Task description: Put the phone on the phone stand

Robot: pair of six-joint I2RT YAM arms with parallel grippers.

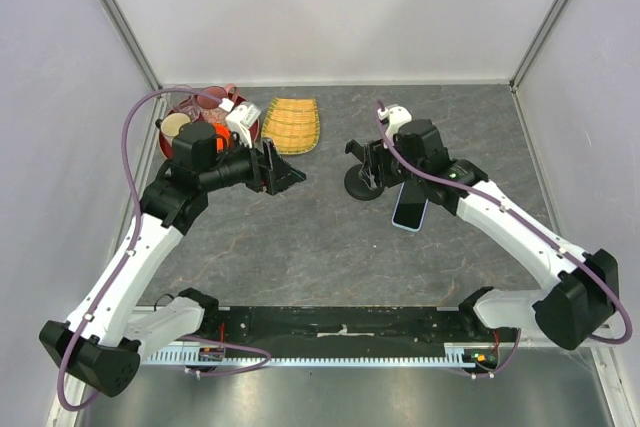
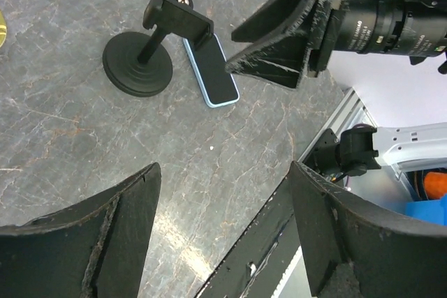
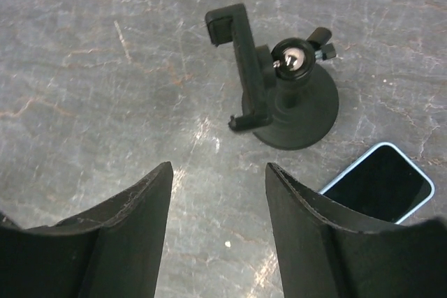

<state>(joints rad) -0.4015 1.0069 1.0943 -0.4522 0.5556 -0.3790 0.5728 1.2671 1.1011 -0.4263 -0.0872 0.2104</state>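
Right hand (image 3: 218, 172), released and empty, hovers over the black disc-based phone stand (image 3: 293, 109), beside whose base the slim blue-edged phone (image 3: 380, 183) lies flat on the desk (image 3: 105, 68), long axis roughly front to back.

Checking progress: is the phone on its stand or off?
Off. The phone lies flat on the table beside the phone stand.
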